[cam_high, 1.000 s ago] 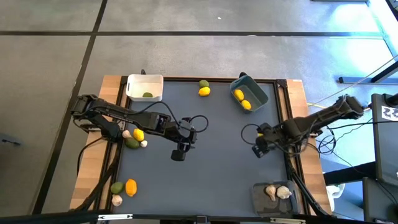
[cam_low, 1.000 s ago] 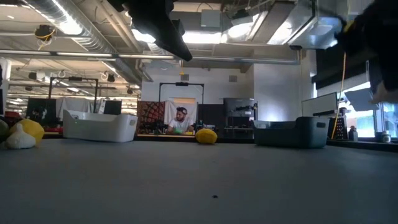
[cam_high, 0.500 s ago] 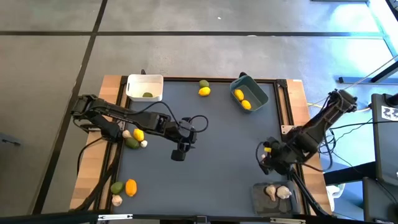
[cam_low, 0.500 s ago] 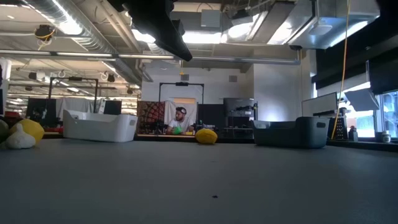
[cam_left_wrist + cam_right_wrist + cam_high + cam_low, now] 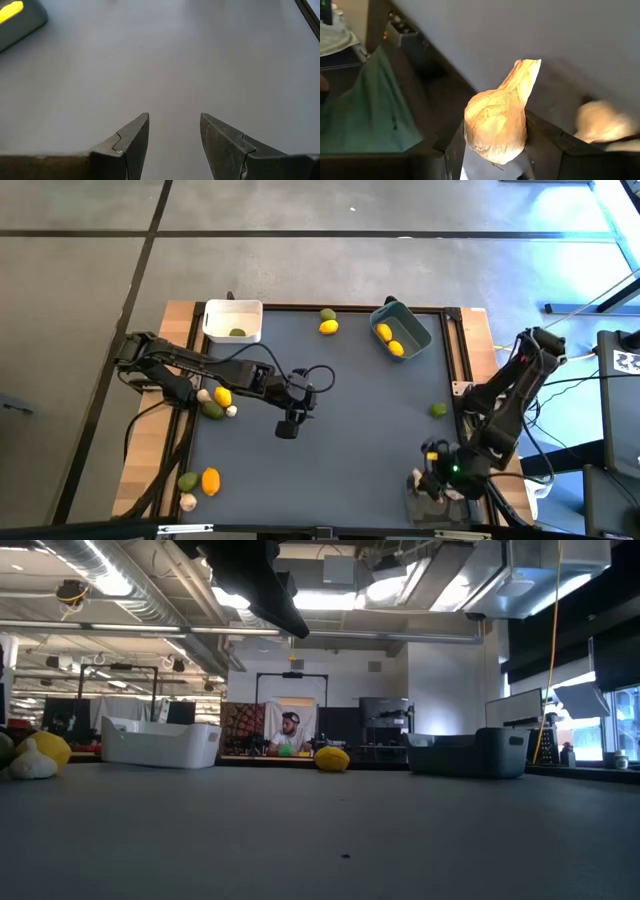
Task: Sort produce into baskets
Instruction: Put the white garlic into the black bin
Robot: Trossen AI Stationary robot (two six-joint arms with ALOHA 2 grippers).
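Observation:
My right gripper [image 5: 432,477] hangs over the clear basket [image 5: 424,506] at the near right corner, shut on a whitish garlic bulb [image 5: 496,120]. Another garlic bulb [image 5: 456,491] lies in that basket. My left gripper [image 5: 288,427] hovers open over the middle of the dark mat, nothing between its fingers [image 5: 135,137]. The white basket [image 5: 218,312] at the far left holds a green fruit [image 5: 237,333]. The blue-grey basket [image 5: 416,332] at the far right holds two yellow fruits [image 5: 390,340]. My right gripper pinches the garlic bulb's fat round body [image 5: 475,132] between its two fingers. The bulb's pointed stem end [image 5: 527,70] sticks out past the fingertips. The fingers slant downward, and the bulb is lifted clear above the clear basket.
A lemon [image 5: 328,327] and a green fruit [image 5: 327,314] lie at the far edge. One green fruit [image 5: 438,410] rests by the right edge. Mixed produce lies at the left edge [image 5: 218,402] and the near left corner [image 5: 200,484]. A person [image 5: 290,732] sits beyond the table.
My right gripper has swung from the mat's right middle toward the near right corner, turning as it went, and now hangs over the clear basket. The green fruit by the right edge shows now that the arm has moved off it.

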